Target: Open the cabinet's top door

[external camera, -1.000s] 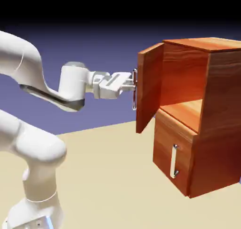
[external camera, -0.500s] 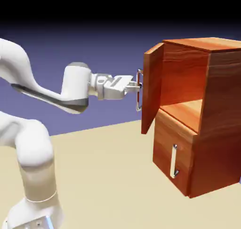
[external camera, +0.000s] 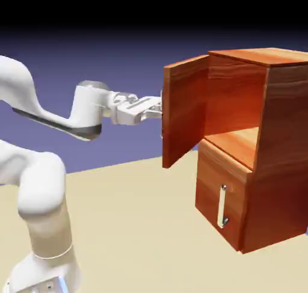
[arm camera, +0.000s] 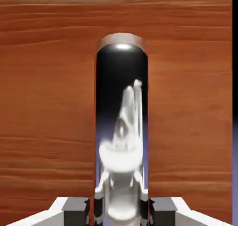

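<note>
Cabinet (external camera: pixel 283 147) first: you have it at the exterior view's right, its upper compartment exposed and its lower door (external camera: pixel 210 189) closed. Your top door (external camera: pixel 185 108) stands swung well out from the opening, hinged on the side nearer the arm. The arm (external camera: pixel 87 108) reaches in from the exterior view's left, level with that door's outer face. At its end, your claw (arm camera: pixel 119 212) is drawn in narrow, a fingertip on either side of the shiny bar handle (arm camera: pixel 122 113), and appears to grip it. You look to be in the pulling step, with the opening largely achieved. Next, if you want it wider, keep the grip and follow the hinge's arc smoothly; a straight tug could slip off the bar.
</note>
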